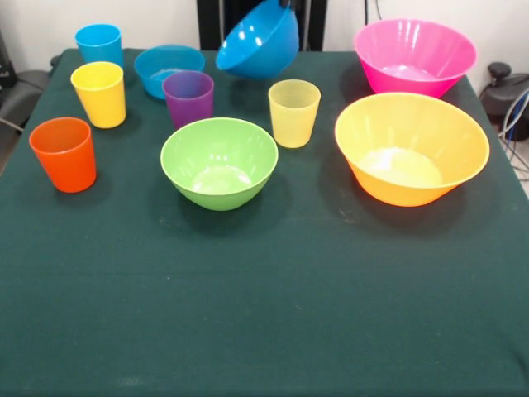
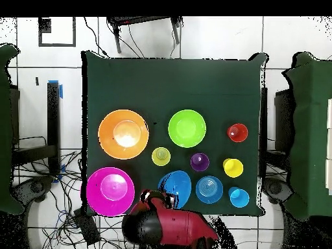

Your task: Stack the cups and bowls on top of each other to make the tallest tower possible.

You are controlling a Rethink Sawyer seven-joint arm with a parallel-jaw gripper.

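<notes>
Gripper mostly hidden, fingers unclear, at tilted blue bowl

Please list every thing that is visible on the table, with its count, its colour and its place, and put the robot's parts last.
Cups: 5; blue, yellow, orange, purple, pale yellow-green; upright, apart, four at front view's left, one at middle.
Large bowls: 2; pink, orange-yellow; right.
Green bowl: 1; middle.
Small blue bowl: 1; far left, behind the purple cup.
Medium blue bowl: 1; tilted, lifted at far edge.
Table: 1; dark green cloth.
Arm: 1; red and black, at the lifted bowl.
</notes>
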